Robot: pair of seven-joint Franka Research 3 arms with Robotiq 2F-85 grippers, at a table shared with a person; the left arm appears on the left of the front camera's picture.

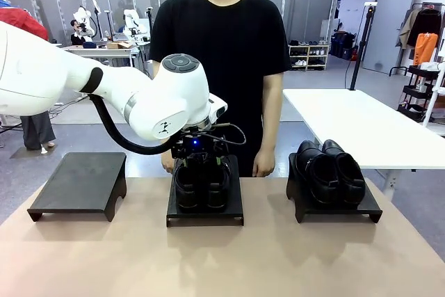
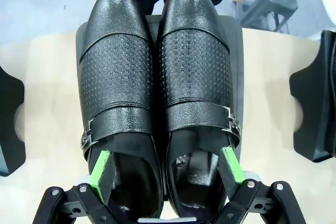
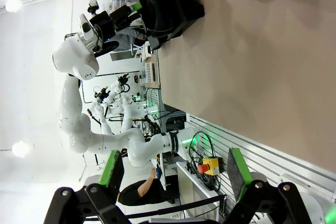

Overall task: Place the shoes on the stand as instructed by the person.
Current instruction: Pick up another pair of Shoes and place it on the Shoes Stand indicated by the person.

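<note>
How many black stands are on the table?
3: the left stand bare, the middle stand under the buckle shoes, the right stand holding the other pair.

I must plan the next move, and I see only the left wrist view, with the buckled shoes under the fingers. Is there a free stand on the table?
Observer: Yes. The stand on the robot's left is bare.
Operator: And the stand on the other side?
Observer: The right stand holds another pair of shoes, side by side.
Operator: What is the right gripper doing?
Observer: The right gripper is open and empty, far from the shoes.
</note>
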